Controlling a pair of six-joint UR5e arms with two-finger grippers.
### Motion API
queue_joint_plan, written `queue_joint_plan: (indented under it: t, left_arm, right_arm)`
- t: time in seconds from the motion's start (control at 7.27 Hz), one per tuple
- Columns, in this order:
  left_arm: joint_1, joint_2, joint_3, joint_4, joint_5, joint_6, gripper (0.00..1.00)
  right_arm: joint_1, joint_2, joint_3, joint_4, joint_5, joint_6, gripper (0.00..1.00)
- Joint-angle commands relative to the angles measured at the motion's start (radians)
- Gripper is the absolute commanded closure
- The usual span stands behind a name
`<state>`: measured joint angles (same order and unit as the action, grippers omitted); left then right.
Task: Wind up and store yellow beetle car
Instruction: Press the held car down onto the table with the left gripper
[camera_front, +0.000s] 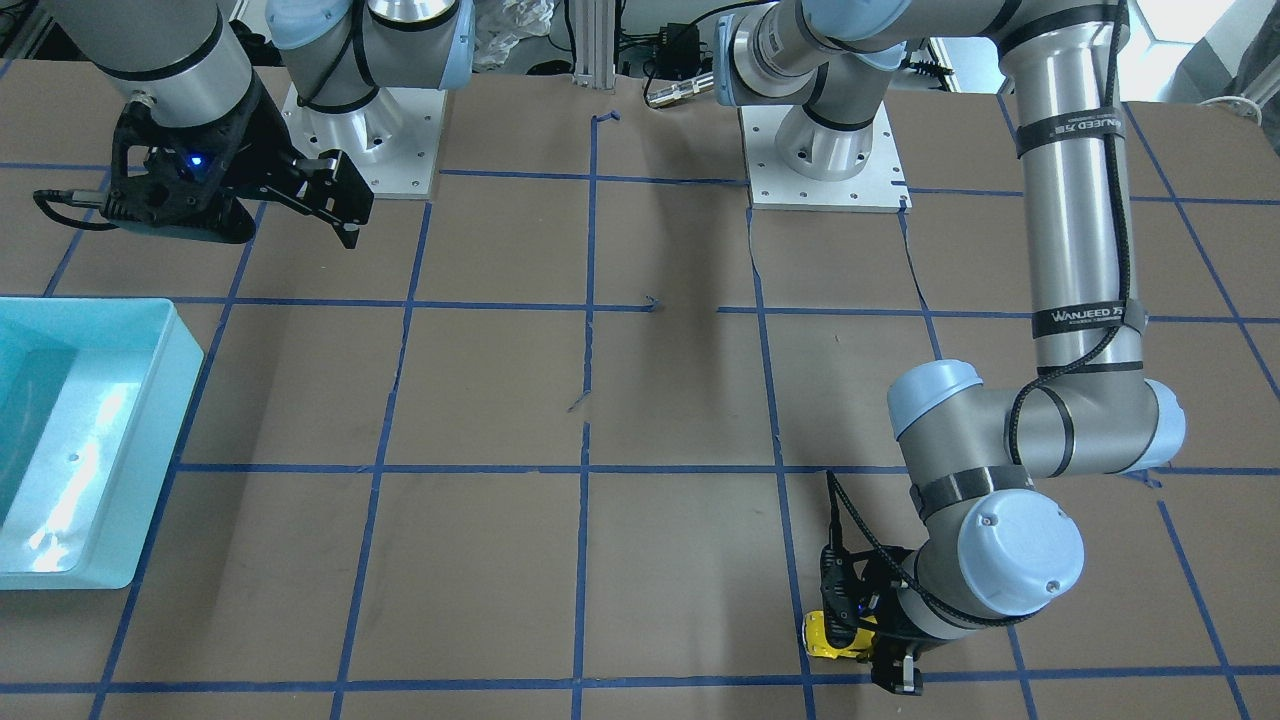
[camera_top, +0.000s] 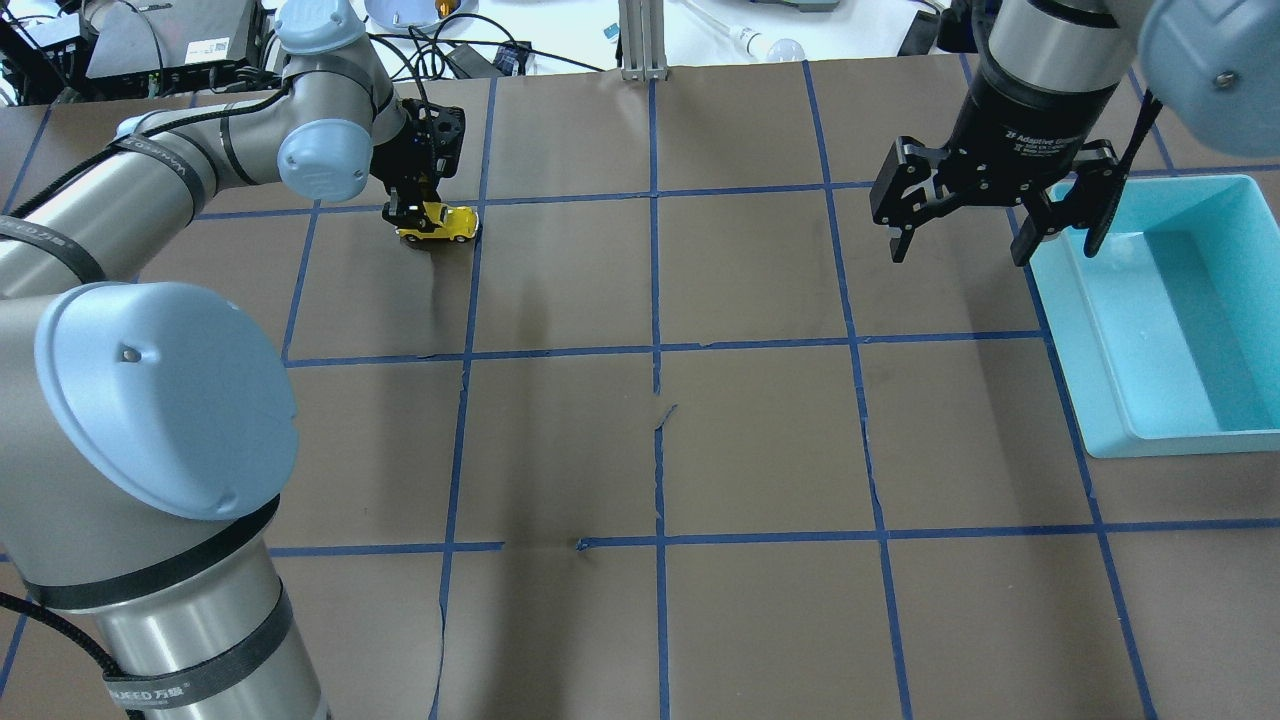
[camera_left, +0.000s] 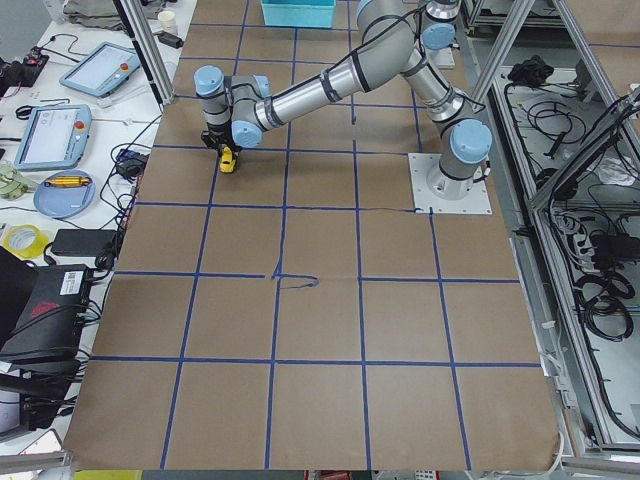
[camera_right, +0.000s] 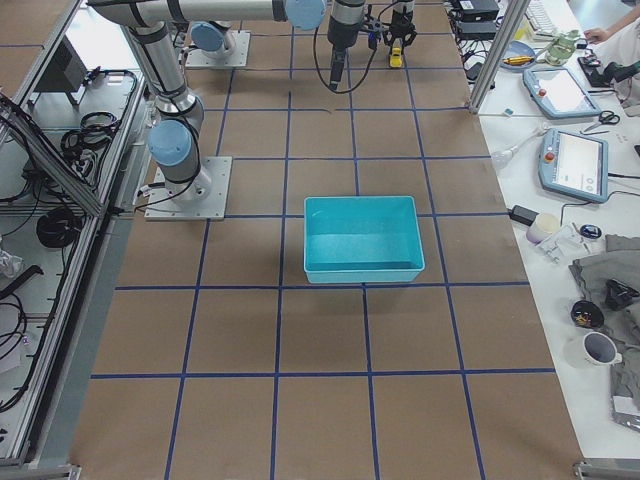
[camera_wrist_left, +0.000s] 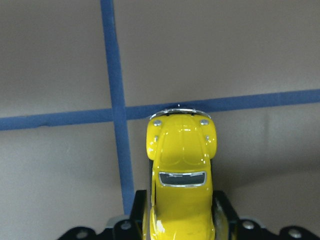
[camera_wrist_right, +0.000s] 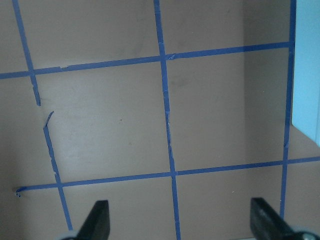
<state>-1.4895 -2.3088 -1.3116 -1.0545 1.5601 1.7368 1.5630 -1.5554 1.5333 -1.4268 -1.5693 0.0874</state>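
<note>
A small yellow beetle car (camera_wrist_left: 181, 190) seems to rest wheels-down on the brown desk (camera_top: 760, 450), well apart from the turquoise bin (camera_top: 1090, 350), with the left jaws closing on its rear flanks only. Its body is glossy and rounded, so it may twist or squirt out of that short hold during the pull-back or the long carry to the bin. The right jaws hang spread apart and empty well above the bin's rim, where they might crowd the drop.
</note>
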Motion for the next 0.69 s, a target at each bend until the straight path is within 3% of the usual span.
queue_joint_plan:
  t: [0.0, 0.14, 0.55]
  left_arm:
    - [0.000, 0.000, 0.000, 0.005, 0.000, 0.003, 0.89]
    - [0.000, -0.001, 0.000, 0.005, 0.000, 0.003, 0.96]
    - [0.003, -0.004, -0.002, 0.004, 0.005, -0.006, 0.99]
  right_arm:
    - [0.000, 0.000, 0.001, 0.000, 0.000, 0.000, 0.00]
    - [0.000, 0.000, 0.001, 0.000, -0.001, 0.000, 0.00]
    - [0.000, 0.000, 0.002, -0.001, 0.002, 0.002, 0.00]
